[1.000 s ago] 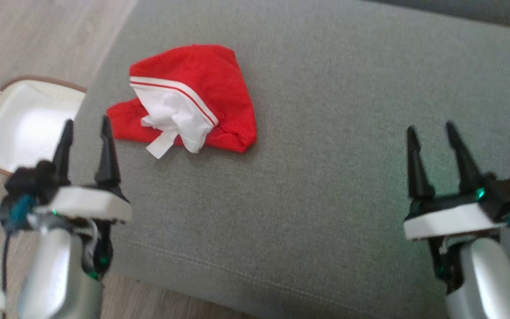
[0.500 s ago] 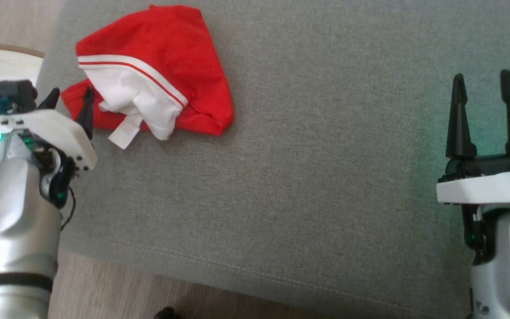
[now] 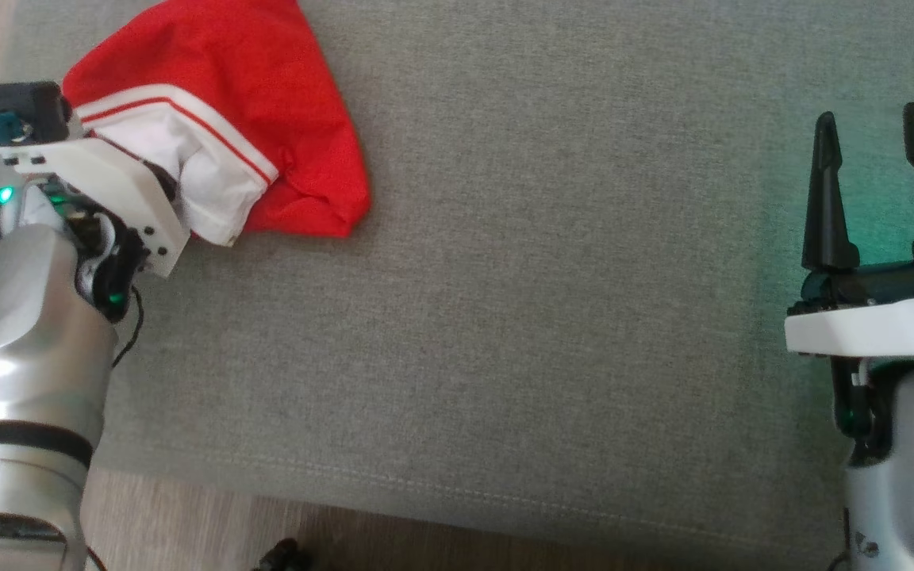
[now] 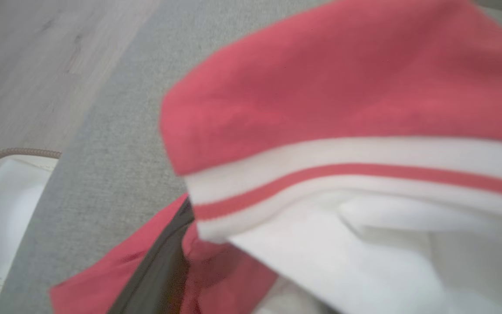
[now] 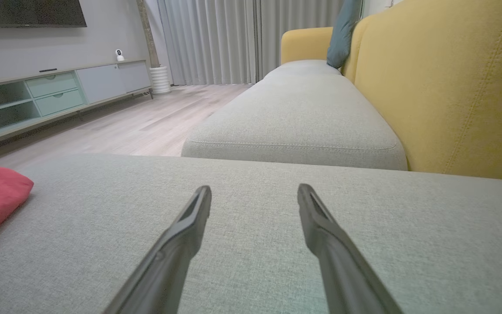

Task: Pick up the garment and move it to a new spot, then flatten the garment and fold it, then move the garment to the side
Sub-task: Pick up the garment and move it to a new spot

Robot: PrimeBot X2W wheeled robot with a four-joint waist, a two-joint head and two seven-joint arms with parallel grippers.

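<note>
Pickup not yet gripped | crumpled red-and-white cloth garment (image 3: 266, 103) far-left on grey fabric sofa cushion (image 3: 544, 317) | left end effector (image 3: 157, 182) wide open at its edge | right end effector (image 3: 873, 135) wide open, empty | to do: lift, move, flatten, fold, set aside

the garment (image 3: 282, 95) is red, with a white panel edged by a white band carrying one thin red stripe. the sofa seat cushion (image 3: 505, 317) is grey woven fabric; its backrest (image 5: 451, 87) mustard yellow, the pillow (image 5: 342, 30) teal. the floor (image 5: 146, 126) is pale wood grain. the right tool (image 3: 869, 127) has black fingers (image 3: 826, 206).
</note>
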